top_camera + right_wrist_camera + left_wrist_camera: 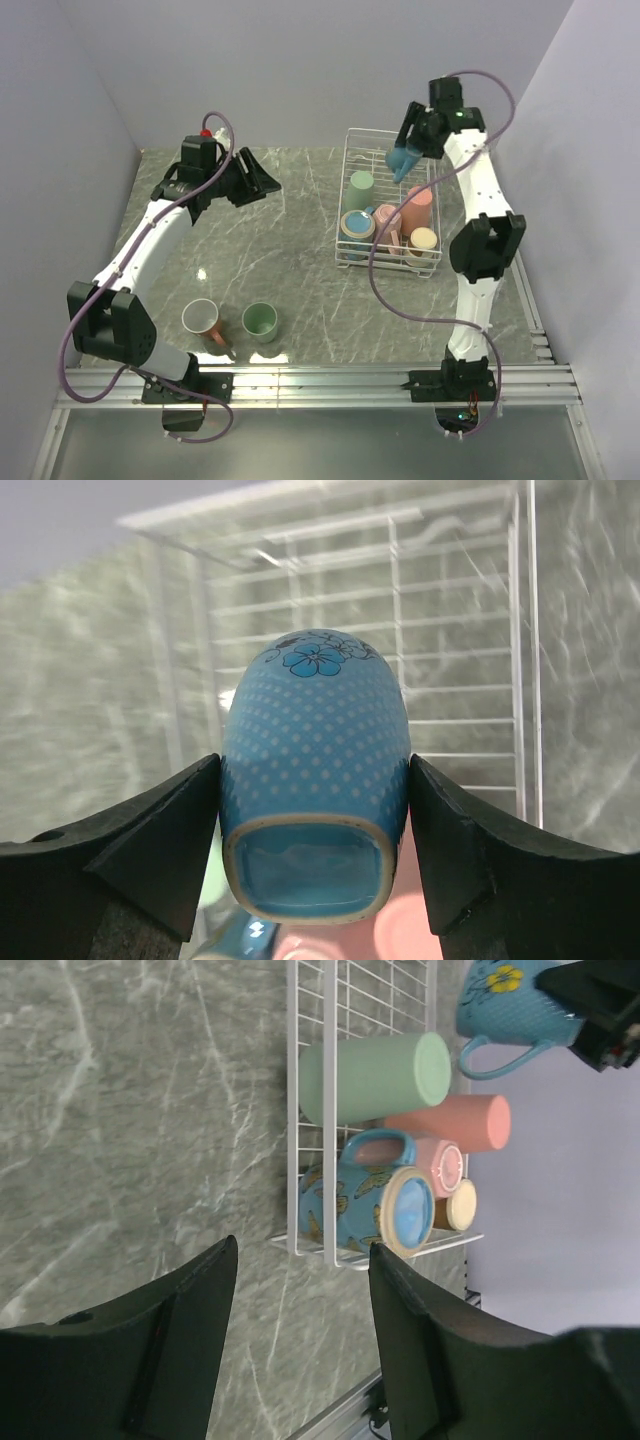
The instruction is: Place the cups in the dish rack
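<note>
The white wire dish rack [347,150] stands right of centre and holds several cups: a green one [361,184], a blue patterned one [357,224], a pink one [386,216], a salmon one [417,205] and a beige one [423,241]. My right gripper [410,150] is shut on a blue dotted cup with a flower [315,740], held above the rack's bare far end [450,620]. My left gripper [262,185] is open and empty above the table, left of the rack [293,1110]. A grey-lined orange cup [203,320] and a green cup [260,321] stand upright near the front left.
Grey walls close in the marble table on the left, back and right. A metal rail [330,382] runs along the near edge by the arm bases. The left arm's base stands next to the two front cups.
</note>
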Available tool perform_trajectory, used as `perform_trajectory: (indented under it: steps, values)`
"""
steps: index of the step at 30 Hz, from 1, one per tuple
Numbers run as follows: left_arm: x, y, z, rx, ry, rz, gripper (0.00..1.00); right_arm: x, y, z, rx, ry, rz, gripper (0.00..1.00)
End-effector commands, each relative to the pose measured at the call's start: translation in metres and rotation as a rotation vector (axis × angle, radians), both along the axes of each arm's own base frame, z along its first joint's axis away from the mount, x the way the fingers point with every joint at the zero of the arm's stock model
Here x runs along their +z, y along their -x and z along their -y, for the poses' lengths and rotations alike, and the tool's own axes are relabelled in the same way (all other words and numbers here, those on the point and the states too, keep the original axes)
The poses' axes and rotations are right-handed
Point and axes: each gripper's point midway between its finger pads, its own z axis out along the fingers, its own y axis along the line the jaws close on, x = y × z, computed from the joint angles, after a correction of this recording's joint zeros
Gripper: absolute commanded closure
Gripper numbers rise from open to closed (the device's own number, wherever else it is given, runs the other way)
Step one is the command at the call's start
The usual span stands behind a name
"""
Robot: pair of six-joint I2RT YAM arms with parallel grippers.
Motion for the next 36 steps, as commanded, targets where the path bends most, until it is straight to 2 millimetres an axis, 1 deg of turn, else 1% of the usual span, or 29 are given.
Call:
perform_trajectory:
  steps: [1, 2, 4, 7, 11, 15, 17, 20, 24, 29, 32, 36]
  values:
    - [0.015, 0.008, -0.01, 0.009, -0.06, 0.074, 0.4, 0.012, -0.005, -0.011, -0.024, 0.104, 0.043, 1.0]
    - [0.014, 0.008, -0.011, 0.01, -0.068, 0.073, 0.4, 0.001, -0.008, -0.012, -0.031, 0.109, 0.022, 1.0]
    - [0.013, 0.008, -0.012, 0.013, -0.075, 0.073, 0.4, -0.013, -0.011, -0.019, -0.025, 0.115, 0.002, 1.0]
    - [0.012, 0.008, -0.013, 0.012, -0.081, 0.078, 0.4, -0.033, -0.014, -0.021, -0.033, 0.139, -0.028, 1.0]
    - [0.004, 0.01, -0.013, 0.002, -0.096, 0.052, 0.41, -0.061, -0.012, -0.017, -0.044, 0.177, -0.094, 1.0]
    - [-0.001, 0.013, -0.015, -0.001, -0.104, 0.044, 0.41, -0.079, -0.006, -0.018, -0.044, 0.221, -0.133, 1.0]
    - [-0.001, 0.015, -0.015, 0.003, -0.105, 0.042, 0.41, -0.086, -0.002, -0.019, -0.045, 0.234, -0.152, 1.0]
    - [-0.004, 0.016, -0.017, 0.004, -0.113, 0.034, 0.41, -0.098, 0.003, -0.025, -0.036, 0.233, -0.186, 1.0]
    - [-0.003, 0.018, -0.017, 0.003, -0.114, 0.033, 0.41, -0.114, 0.009, -0.034, -0.017, 0.219, -0.226, 1.0]
    - [-0.003, 0.021, -0.018, 0.004, -0.116, 0.031, 0.41, -0.128, 0.013, -0.037, -0.011, 0.21, -0.26, 1.0]
    - [-0.009, 0.024, -0.019, 0.001, -0.126, 0.01, 0.42, -0.135, 0.017, -0.034, -0.01, 0.217, -0.282, 1.0]
    - [-0.02, 0.031, -0.024, 0.007, -0.154, -0.036, 0.42, -0.14, 0.023, -0.036, 0.001, 0.217, -0.307, 1.0]
